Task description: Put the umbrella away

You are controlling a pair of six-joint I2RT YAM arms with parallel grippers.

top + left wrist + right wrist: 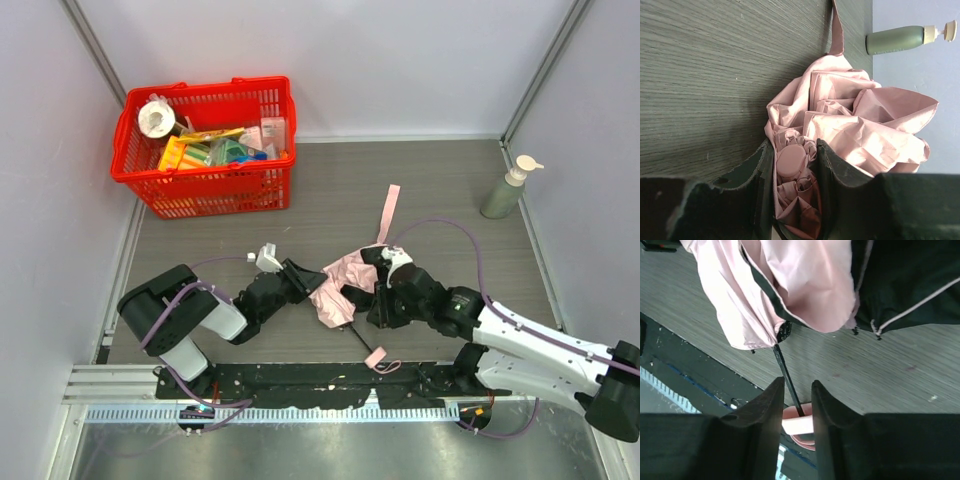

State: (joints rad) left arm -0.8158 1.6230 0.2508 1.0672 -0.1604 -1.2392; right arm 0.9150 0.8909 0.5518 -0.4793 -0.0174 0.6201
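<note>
Grey wood-grain desk [440, 200] carries everything we see. A red basket [215, 190] sits at its far left corner, well apart from the umbrella [340, 285], whose pale pink fabric lies crumpled on the desk between our two hands. Our left hand [795, 147] is clamped on the bunched top end, fabric filling its jaws. Our right hand [796, 385] hovers at the other end, jaws nearly together with the thin black shaft [782, 362] lying clear of them. The small pink handle [796, 424] lies just beyond its fingertips.
</note>
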